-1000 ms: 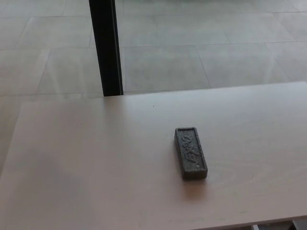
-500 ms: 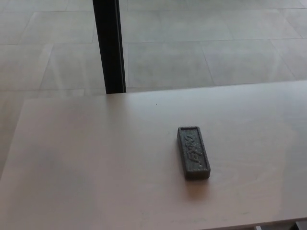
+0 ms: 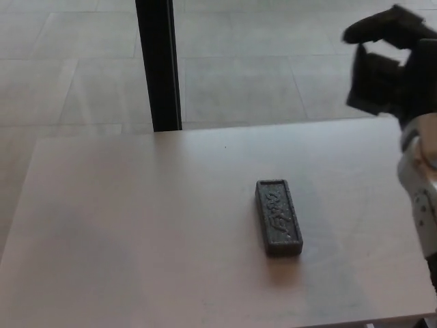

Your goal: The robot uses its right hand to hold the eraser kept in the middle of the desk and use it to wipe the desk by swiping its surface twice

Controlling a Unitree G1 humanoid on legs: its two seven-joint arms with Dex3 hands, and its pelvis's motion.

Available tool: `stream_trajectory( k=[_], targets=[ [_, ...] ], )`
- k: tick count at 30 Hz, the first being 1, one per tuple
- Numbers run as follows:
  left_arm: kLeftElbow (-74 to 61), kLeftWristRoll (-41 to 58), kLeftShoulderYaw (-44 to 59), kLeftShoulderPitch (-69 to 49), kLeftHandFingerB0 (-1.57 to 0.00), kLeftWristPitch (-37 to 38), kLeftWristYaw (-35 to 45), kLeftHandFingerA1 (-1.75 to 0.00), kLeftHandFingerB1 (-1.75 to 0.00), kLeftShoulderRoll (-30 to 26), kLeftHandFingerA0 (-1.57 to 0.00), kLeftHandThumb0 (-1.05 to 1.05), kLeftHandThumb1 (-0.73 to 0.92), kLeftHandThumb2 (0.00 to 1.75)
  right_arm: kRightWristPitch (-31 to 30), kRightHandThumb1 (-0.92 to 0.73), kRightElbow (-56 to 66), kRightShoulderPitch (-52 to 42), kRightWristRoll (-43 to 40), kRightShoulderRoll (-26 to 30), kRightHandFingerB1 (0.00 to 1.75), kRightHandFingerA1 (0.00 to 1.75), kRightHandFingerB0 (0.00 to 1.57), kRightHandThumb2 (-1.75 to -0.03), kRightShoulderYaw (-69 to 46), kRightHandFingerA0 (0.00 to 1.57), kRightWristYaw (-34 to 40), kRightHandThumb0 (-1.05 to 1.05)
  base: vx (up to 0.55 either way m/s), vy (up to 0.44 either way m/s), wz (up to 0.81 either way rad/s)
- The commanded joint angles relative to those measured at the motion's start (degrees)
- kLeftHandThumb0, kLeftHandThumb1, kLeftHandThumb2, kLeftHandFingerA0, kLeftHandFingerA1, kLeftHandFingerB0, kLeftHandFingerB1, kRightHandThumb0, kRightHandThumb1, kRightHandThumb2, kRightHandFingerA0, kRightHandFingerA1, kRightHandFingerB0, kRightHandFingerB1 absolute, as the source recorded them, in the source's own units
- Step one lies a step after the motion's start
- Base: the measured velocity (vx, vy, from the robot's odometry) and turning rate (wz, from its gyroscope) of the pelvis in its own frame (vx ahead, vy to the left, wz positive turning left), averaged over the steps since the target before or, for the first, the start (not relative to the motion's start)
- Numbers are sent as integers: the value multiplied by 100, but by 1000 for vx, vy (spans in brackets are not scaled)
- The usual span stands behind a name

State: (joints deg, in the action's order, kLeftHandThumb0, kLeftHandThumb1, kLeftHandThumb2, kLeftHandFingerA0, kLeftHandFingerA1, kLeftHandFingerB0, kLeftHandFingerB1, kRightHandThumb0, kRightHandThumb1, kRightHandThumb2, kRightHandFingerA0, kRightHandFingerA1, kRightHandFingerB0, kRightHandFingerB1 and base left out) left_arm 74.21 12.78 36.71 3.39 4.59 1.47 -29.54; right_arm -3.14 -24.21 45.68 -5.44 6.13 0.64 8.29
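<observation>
A dark grey rectangular eraser (image 3: 278, 217) with a raised pattern on top lies flat near the middle of the pale wooden desk (image 3: 136, 232), its long side running away from me. My right hand (image 3: 389, 61) is raised at the upper right, well above and to the right of the eraser, touching nothing. Its black fingers (image 3: 379, 24) are nearly closed with nothing between them. The white forearm (image 3: 420, 184) shows at the right edge. My left hand does not appear.
A black vertical post (image 3: 159, 65) stands just beyond the desk's far edge, left of centre. Pale tiled floor (image 3: 273, 75) lies behind the desk. The desk's near edge runs along the bottom of the picture.
My right hand and forearm have come into view at the upper right. The camera has shifted slightly; the eraser has not moved on the desk.
</observation>
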Motion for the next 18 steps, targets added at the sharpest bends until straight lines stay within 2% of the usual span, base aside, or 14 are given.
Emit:
stream_trajectory(
  k=[1,5,8,12,13,14,17,18],
  targets=[
    [11,173,44,23,-58,151,1,-63,-52,-76,-75,-50,70,61,274,-42,-905,153,619,-182,164,175,78,-137,313,90,155,-9,0,0,0],
    [11,136,-8,38,-59,157,-70,-63,-53,-63,-78,-51,70,61,581,-49,-1378,131,626,-287,162,175,78,-132,415,94,-44,-12,0,0,0],
    [22,121,-61,46,-59,121,-153,-62,-53,-51,-78,-48,71,62,720,-49,-1637,-16,795,-400,161,175,78,-122,656,90,-150,-14,0,0,0],
    [45,98,-155,99,-58,55,-163,-61,-52,-82,-78,-51,72,62,747,-44,-1999,-67,841,-561,162,175,78,-127,768,91,-162,-16,0,0,0],
    [39,126,-151,80,-58,108,-130,-62,-53,-68,-77,-50,72,61,906,-45,-2091,-123,794,-611,167,175,74,-122,746,90,-231,-14,0,0,0],
    [36,176,-114,92,-61,81,-135,-66,-54,-67,-80,-50,71,61,848,-47,-2131,-164,740,-687,166,175,78,-127,723,91,-272,-15,0,0,0],
    [25,216,-104,85,-57,106,-89,-62,-54,-74,-76,-50,73,62,888,-49,-2263,-210,810,-783,164,175,78,-123,723,92,-287,-18,0,0,0],
    [17,200,-124,69,-57,144,-72,-63,-54,-74,-75,-50,73,62,913,-51,-2310,-233,900,-799,130,139,104,-114,777,120,-242,-30,0,0,0]
  ],
)
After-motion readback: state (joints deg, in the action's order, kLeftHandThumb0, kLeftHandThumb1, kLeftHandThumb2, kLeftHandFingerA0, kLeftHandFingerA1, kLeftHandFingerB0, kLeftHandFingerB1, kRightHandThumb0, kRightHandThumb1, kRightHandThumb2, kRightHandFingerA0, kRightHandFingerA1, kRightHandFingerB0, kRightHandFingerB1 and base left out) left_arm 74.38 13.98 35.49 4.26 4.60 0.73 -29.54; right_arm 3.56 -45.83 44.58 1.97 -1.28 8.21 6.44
